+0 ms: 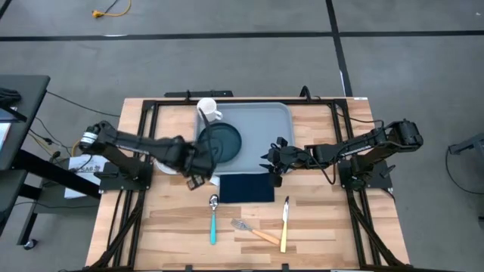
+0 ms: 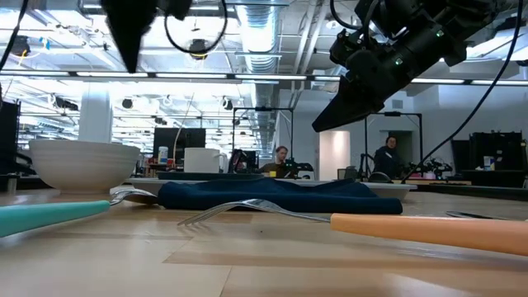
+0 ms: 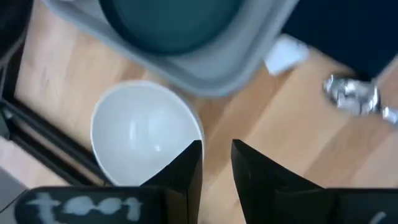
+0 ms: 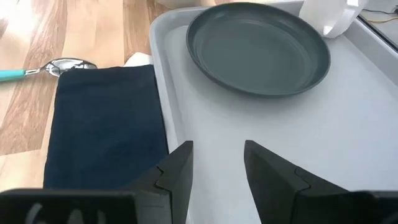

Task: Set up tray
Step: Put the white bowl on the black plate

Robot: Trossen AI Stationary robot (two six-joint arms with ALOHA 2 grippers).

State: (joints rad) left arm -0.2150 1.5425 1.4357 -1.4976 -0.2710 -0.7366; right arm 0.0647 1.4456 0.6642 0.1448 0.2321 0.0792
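Observation:
The light grey-blue tray (image 1: 265, 125) lies flat on the table's far middle. On it rest a round dark teal plate (image 1: 221, 142) and a white mug (image 1: 208, 109) at its far left corner. My left gripper (image 1: 198, 175) hangs in the air off the tray's near left corner, narrowly open (image 3: 216, 155), beside a white bowl (image 3: 140, 134) that stands on the table. My right gripper (image 1: 271, 162) hovers open (image 4: 217, 152) over the tray's near right part (image 4: 261, 137), raised above it in the low view (image 2: 326, 124).
A dark navy napkin (image 1: 246, 187) lies on the table along the tray's near edge. Nearer lie a teal-handled spoon (image 1: 213, 219), an orange-handled fork (image 1: 255, 233) and a yellow-handled knife (image 1: 285, 223). Black frame rails run along the table's left, right and far sides.

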